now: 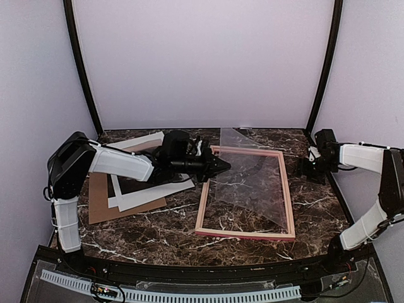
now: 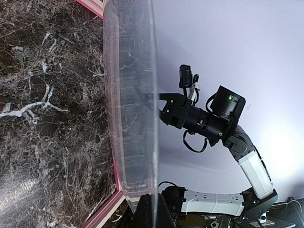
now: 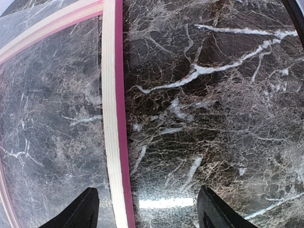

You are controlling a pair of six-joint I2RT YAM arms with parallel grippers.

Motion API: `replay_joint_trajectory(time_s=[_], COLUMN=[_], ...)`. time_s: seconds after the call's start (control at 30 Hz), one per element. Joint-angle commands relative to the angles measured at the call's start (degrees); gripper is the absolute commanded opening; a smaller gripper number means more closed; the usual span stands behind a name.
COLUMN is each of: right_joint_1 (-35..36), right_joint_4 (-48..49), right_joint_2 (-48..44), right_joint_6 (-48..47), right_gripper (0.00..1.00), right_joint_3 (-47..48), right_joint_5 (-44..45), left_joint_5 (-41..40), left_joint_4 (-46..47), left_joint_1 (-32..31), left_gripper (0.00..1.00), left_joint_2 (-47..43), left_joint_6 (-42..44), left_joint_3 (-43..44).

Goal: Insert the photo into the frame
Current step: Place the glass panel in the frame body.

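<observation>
Top external view: the photo (image 1: 148, 192) lies flat at the left of the worktop (image 1: 164, 230). It is a white-bordered paper sheet with the dark print facing up, partly hidden under the left arm. It rests on a brown cardboard board (image 1: 104, 205) whose matte corner sticks out toward the near-left.

The frame (image 1: 246, 234) lies just beside it at centre-right. It is a thin-railed rectangle, pale peach wood on top with a bright pink outer edge, and marble shows through its opening.

A clear sheet (image 1: 252, 183) leans over the frame, glossy and faintly scuffed. Its far corner is raised above the frame's far rail, and its near part slopes down inside the opening.

The left claw (image 1: 221, 166) meets this sheet at the frame's left rail. In the left wrist view the sheet runs edge-on out of the dark fingers, so the claw is clamped on its edge.

In the right wrist view the right claw (image 3: 149, 213) is spread wide and holds nothing. Its two black fingertips (image 3: 85, 211) straddle the frame's right rail — one over the opening, one over bare marble.

The worktop is polished dark brown stone with white veins.
</observation>
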Motion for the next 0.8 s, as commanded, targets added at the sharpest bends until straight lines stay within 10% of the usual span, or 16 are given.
replay_joint_trajectory(time_s=[0.0,0.77], right_joint_1=[0.24,0.26], right_joint_4=[0.62,0.61], right_joint_2=[-0.22,0.1], right_joint_6=[-0.09,-0.17], right_gripper=[0.72,0.72], right_joint_3=[-0.6,-0.42], right_joint_5=[-0.35,-0.33], left_joint_5=[0.37,3.72], left_joint_4=[3.95,4.17], left_joint_1=[-0.32,-0.96], left_gripper=[0.0,0.0], left_joint_2=[-0.87,0.59], left_joint_6=[-1.46,0.11], left_joint_3=[1.23,2.81])
